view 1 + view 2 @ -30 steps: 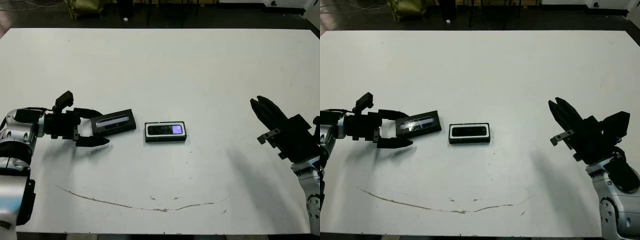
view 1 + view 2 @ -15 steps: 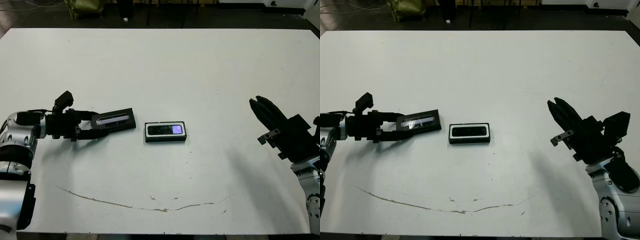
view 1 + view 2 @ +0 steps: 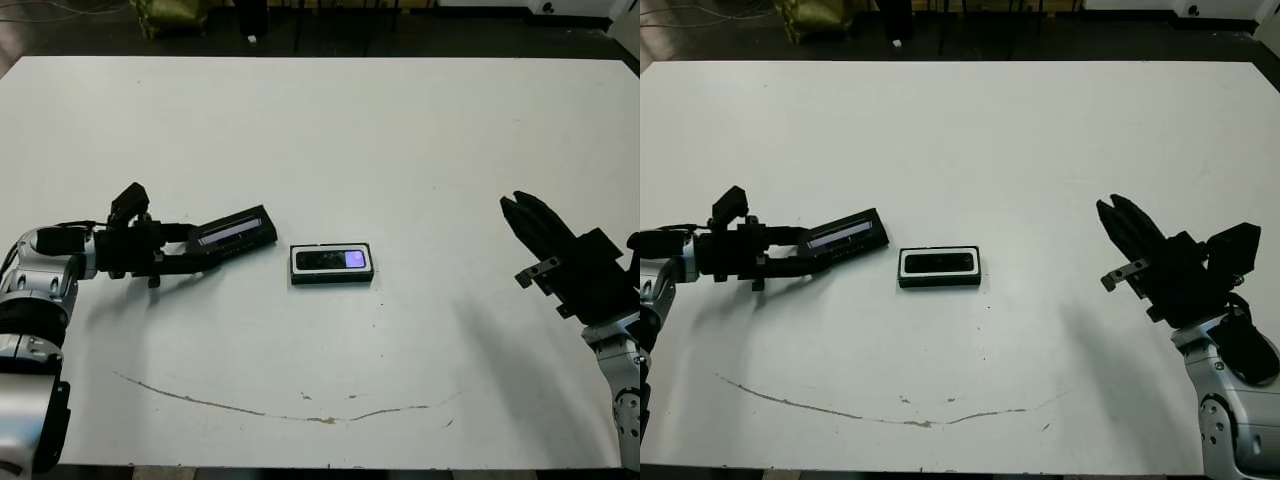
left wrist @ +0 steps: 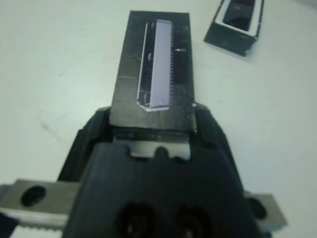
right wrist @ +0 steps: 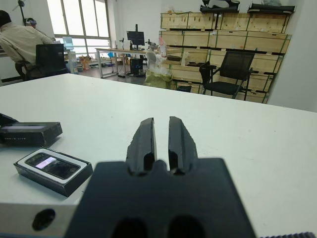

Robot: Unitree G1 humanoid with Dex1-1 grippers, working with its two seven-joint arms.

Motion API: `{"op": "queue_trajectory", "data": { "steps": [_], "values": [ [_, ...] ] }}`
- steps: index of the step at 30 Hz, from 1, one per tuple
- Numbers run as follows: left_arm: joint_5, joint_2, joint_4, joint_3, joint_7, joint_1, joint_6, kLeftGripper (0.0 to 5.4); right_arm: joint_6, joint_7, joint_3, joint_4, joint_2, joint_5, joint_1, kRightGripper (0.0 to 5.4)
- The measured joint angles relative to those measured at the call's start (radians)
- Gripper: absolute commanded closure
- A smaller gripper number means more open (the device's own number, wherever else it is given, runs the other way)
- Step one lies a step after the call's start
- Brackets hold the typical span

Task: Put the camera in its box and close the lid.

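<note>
Lid (image 3: 238, 229) is pinched at its near short end by the left gripper (image 3: 190, 256), far end tilted up off the table (image 3: 330, 130), just left of the box (image 3: 332, 264) where the camera (image 3: 333, 260) already sits. Next: carry it right, level it, line up its long axis and edges with the box before lowering, else it'll likely seat skewed. Right gripper (image 3: 1127, 228) idles well right, fingers nearly together, holding nothing.
</note>
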Motion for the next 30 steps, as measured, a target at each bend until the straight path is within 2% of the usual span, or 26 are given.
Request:
{"op": "queue_trajectory", "data": {
  "steps": [8, 16, 30],
  "values": [
    [-0.055, 0.018, -0.195, 0.005, -0.047, -0.093, 0.097, 3.20, 0.009, -0.014, 0.007, -0.007, 0.000, -0.002, 0.000, 5.40],
    [-0.081, 0.000, -0.465, -0.056, -0.010, -0.059, 0.167, 3.20, -0.001, 0.005, 0.009, 0.010, 0.000, -0.002, 0.002, 5.40],
    [-0.079, -0.027, -0.425, -0.144, -0.009, -0.033, 0.196, 3.20, 0.008, 0.001, 0.011, -0.003, 0.000, 0.008, 0.005, 5.40]
  ]
}}
